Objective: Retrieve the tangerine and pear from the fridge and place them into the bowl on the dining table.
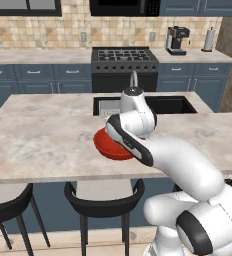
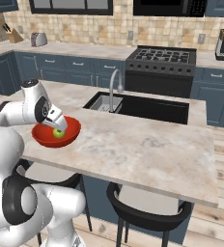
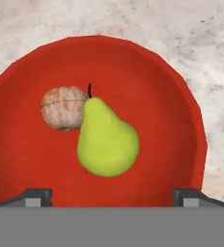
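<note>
Pear and tangerine in the bowl
In the hand view the pear (image 3: pixel 106 140) lies beside the tangerine (image 3: pixel 63 108), touching it, in the bowl (image 3: pixel 172 101), its stem pointing to 11 o'clock; the tool (image 3: pixel 112 197) is spread, holding nothing.

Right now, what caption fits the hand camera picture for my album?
A pear and a tangerine touch inside the red bowl below the open claw.

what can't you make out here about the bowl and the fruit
- Left base view: the arm hides most of the bowl and all its contents.
- Right base view: the pear shows; the tool hides any tangerine.
- Hand view: the pear covers the tangerine's right edge.
</note>
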